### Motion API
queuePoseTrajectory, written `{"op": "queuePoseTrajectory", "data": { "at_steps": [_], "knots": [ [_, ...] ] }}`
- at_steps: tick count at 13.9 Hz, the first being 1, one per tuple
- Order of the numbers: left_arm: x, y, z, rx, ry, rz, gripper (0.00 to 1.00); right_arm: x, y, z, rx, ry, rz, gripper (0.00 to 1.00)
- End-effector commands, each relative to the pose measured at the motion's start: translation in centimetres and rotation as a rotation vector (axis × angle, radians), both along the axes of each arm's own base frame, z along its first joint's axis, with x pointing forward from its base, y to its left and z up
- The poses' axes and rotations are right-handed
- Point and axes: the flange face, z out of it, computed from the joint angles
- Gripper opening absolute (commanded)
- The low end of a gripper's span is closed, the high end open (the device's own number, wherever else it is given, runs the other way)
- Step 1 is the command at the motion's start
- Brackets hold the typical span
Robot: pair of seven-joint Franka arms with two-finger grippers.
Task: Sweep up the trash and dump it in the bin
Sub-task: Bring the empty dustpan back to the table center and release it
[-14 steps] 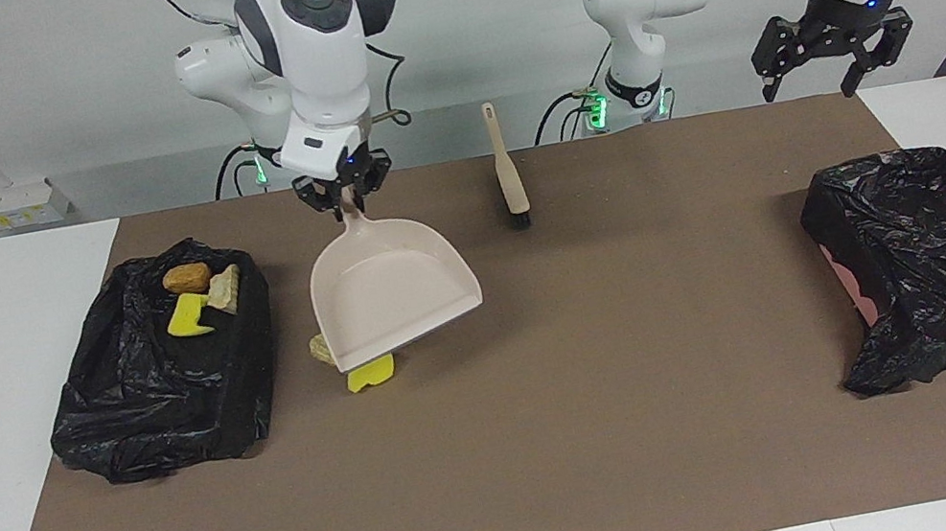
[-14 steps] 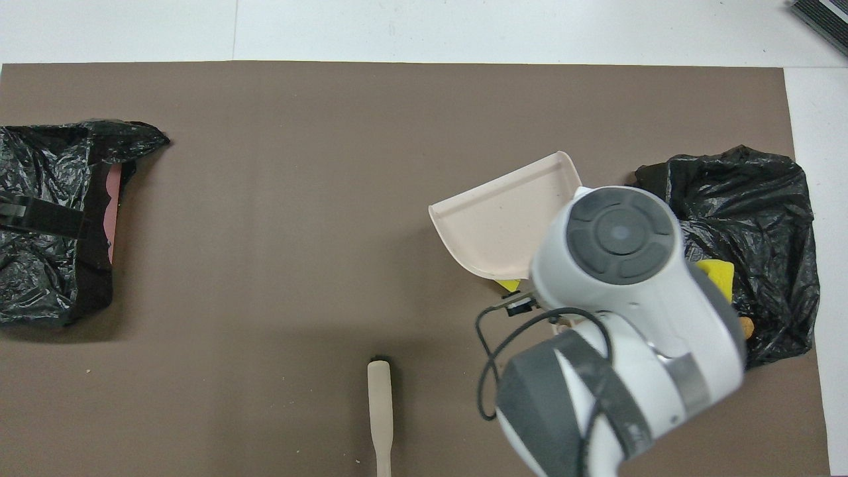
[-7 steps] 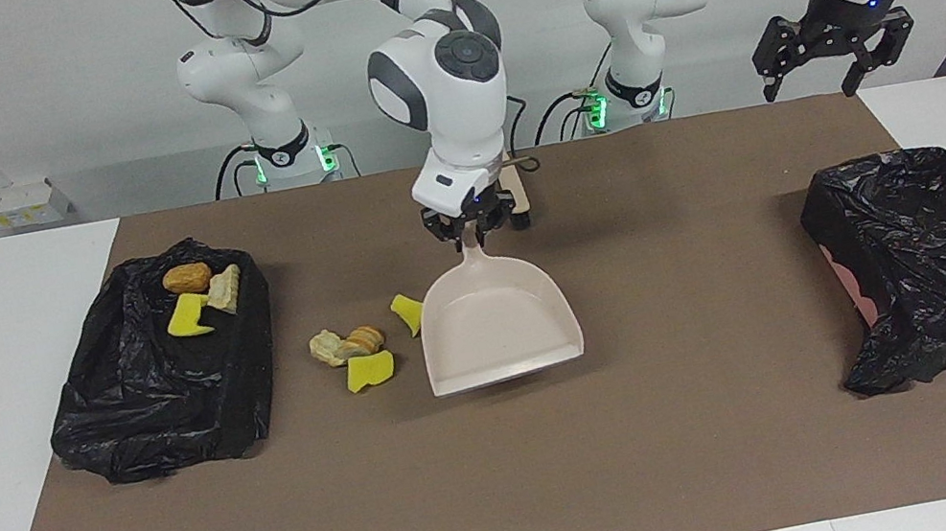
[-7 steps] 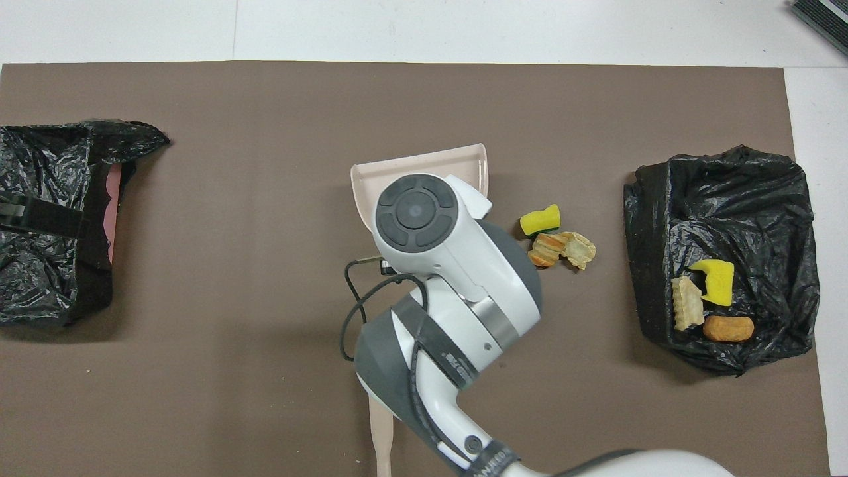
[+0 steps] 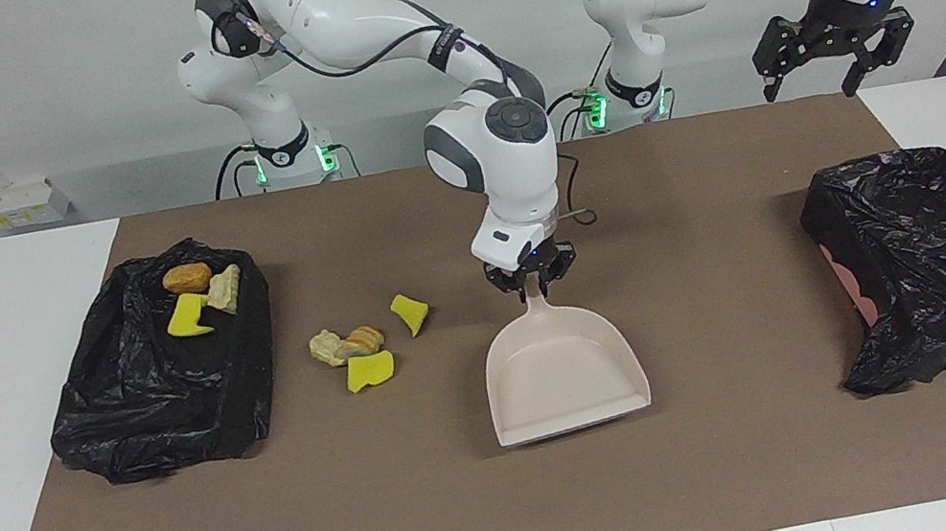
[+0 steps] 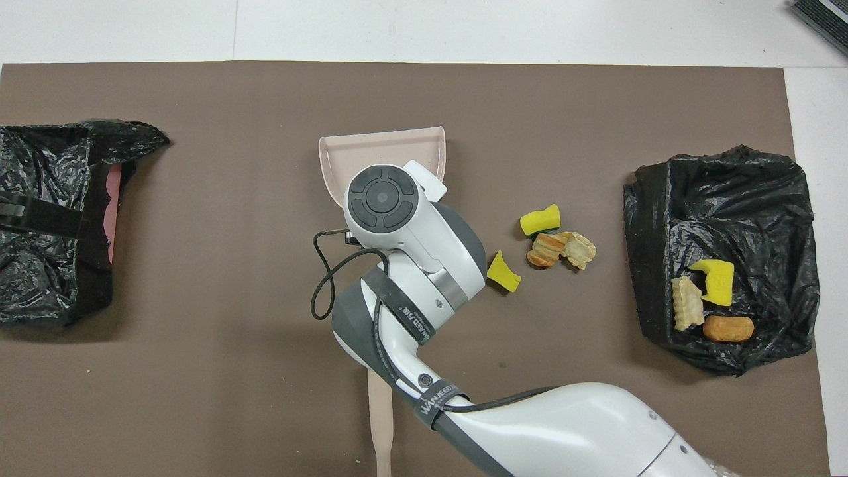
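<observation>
The right gripper (image 5: 531, 279) sits about dead centre of the facing frame, fingers clamped tight on the handle of the pale pink dustpan (image 5: 565, 376). The pan spreads out just below it, its wide mouth pointing at the bottom edge of the frame, low over the brown mat (image 5: 479, 517); can't tell if it's actually touching. In the overhead frame the arm's big white wrist covers most of the pan, with only the open lip showing at upper centre.

The trash is split into two lots. Four loose scraps (image 5: 356, 349) lie on the mat left of centre in the facing frame: a yellow sponge wedge (image 5: 409, 313) closest to the pan but clear of it, then a tan lump and an orange-brown lump touching each other, with another yellow sponge bit (image 5: 370, 370) right below them; the overhead frame shows a green layer on that one. Three more scraps (image 5: 200, 292), namely a brown lump, a tan piece and a yellow sponge, sit on top of the black bag-lined bin (image 5: 165, 397) at the left of the facing frame.

A second black-bagged bin (image 5: 944, 260) is at the right. The brush handle (image 6: 379, 424) pokes out at bottom centre of the overhead frame.

The left gripper (image 5: 831, 61) waits up in the air at upper right of the facing frame, fingers spread wide and holding nothing.
</observation>
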Motion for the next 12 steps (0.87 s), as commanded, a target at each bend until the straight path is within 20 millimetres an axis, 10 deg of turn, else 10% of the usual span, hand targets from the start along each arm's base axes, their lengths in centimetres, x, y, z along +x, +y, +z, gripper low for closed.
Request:
{"op": "queuePoseTrajectory", "data": {
  "at_steps": [1,4,6,12],
  "knots": [
    [-0.3,0.4,0.5,-0.008,0.002,0.002,1.0,0.8,0.6,-1.2,0.078,0.008,-0.042,0.13],
    [-0.3,0.4,0.5,-0.008,0.002,0.002,1.0,0.4,0.6,-2.1,0.08,0.028,-0.032,0.46],
    [-0.3,0.4,0.5,-0.008,0.002,0.002,1.0,0.4,0.5,-1.4,0.078,0.017,0.012,1.0],
    [-0.3,0.5,0.6,-0.008,0.0,0.002,1.0,-6.5,-1.1,6.8,0.069,0.06,0.051,1.0]
  ]
}}
